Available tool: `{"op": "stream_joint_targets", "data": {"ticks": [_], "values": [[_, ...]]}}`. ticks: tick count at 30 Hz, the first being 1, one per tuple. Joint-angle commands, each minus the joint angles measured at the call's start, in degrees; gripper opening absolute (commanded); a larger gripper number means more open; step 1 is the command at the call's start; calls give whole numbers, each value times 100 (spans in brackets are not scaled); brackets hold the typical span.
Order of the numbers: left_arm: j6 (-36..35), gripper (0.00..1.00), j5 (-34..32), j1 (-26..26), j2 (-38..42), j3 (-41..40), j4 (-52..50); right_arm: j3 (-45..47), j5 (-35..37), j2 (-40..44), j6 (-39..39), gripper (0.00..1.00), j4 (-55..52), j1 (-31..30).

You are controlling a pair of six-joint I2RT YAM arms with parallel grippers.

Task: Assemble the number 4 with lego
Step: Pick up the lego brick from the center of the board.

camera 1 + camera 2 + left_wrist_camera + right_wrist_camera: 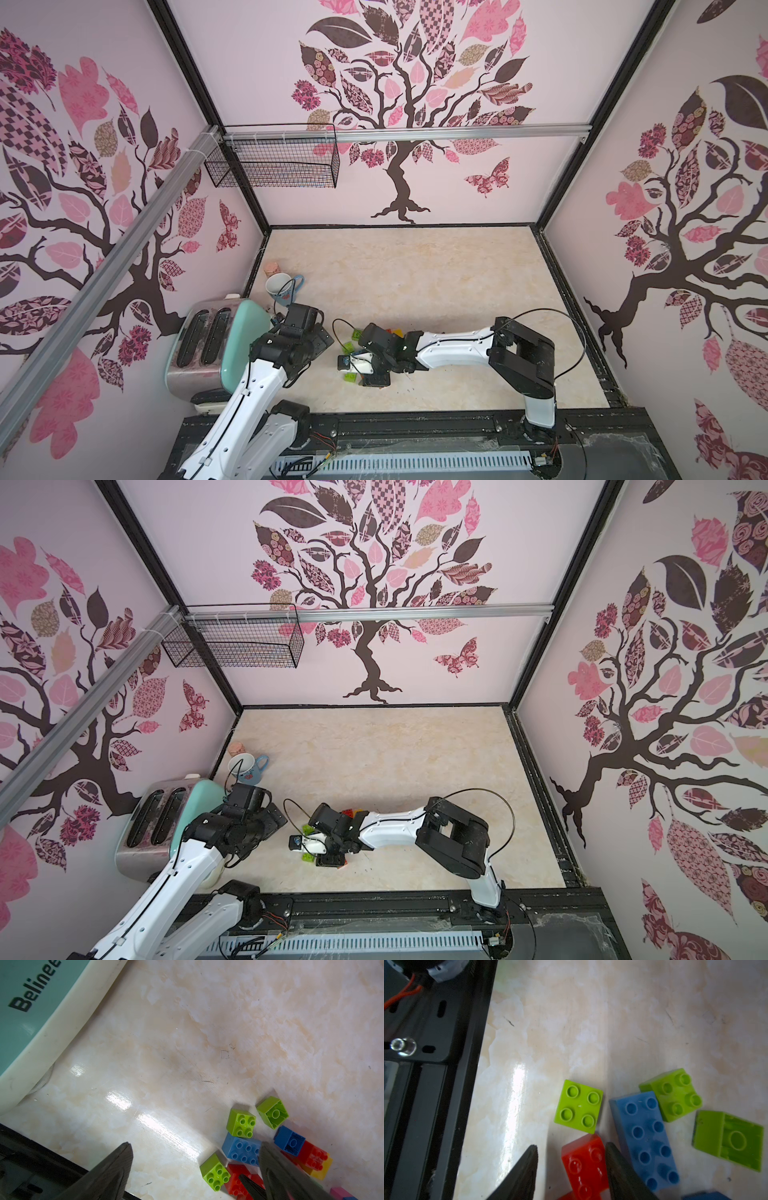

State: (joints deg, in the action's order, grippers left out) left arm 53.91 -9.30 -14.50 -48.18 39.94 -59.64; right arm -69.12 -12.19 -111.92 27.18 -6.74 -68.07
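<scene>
Lime bricks, three, lie beside one long blue brick and one red brick, loosely straddled by the parted right gripper; the left gripper gapes wide.

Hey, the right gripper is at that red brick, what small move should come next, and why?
Probably close the right gripper on the red brick: it lies between the open jaws, one finger at its side, a gap showing at the other.

glossy plastic lego on shiny marble-look tabletop, toaster w/ metal sides.
</scene>
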Motion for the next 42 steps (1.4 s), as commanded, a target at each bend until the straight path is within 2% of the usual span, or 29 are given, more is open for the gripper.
{"op": "stream_joint_targets", "data": {"ticks": [1, 6, 12, 27, 29, 32, 35, 37, 39, 42], "values": [[-76, 98, 19, 23, 12, -143, 79, -171, 234, -116, 221, 57, -351, -4], [-74, 98, 20, 26, 12, -145, 79, -375, 400, -278, 458, 57, -591, -4], [-83, 98, 21, 26, 5, -145, 92, -387, 288, -278, 521, 48, -687, -4], [-100, 98, 66, 26, -12, -180, 121, -376, 153, -342, 370, 39, -526, -10], [-115, 98, 77, 24, -4, -186, 134, -319, 98, -251, 316, 35, -425, -11], [-181, 98, 143, 24, 15, -184, 184, -201, 30, -82, 162, 23, -228, 15], [-353, 98, 293, 18, 55, -180, 247, 120, -179, 482, -221, 15, 35, 145], [-474, 98, 432, 9, 92, -182, 381, 584, -266, 1227, -626, 10, 401, 288], [-601, 98, 587, -62, 90, -120, 556, 1069, -191, 1976, -1249, 0, 741, 479], [-654, 97, 506, -590, -84, 211, 722, 1879, 225, 2985, -2440, 0, 1043, 975]]}}
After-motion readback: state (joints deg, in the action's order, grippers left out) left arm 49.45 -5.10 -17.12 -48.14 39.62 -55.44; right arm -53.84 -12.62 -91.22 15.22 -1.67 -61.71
